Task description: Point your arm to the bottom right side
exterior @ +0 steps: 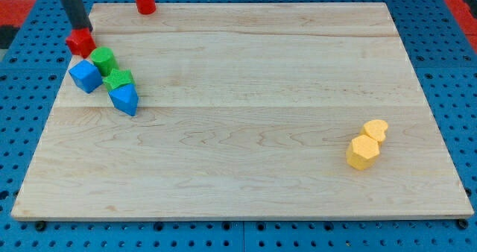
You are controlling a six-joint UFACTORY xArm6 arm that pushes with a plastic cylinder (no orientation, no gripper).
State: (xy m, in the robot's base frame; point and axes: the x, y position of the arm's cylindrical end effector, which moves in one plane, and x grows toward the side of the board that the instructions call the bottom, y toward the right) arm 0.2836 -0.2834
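Observation:
My dark rod comes down from the view's top left, and my tip [80, 30] ends at the top edge of a red block [80, 42], touching or just behind it. Below that sits a cluster: a green cylinder [103, 60], a blue cube [86, 76], a green star-shaped block [118, 80] and a blue triangular block [124, 99]. A red cylinder [144, 1] stands at the board's top edge. Near the view's bottom right lie a yellow hexagonal block [363, 152] and a yellow heart-shaped block [376, 130], touching each other.
The blocks rest on a light wooden board [246, 95] that lies on a blue pegboard table [447, 51]. The board's edges run close to the view's left, right and bottom.

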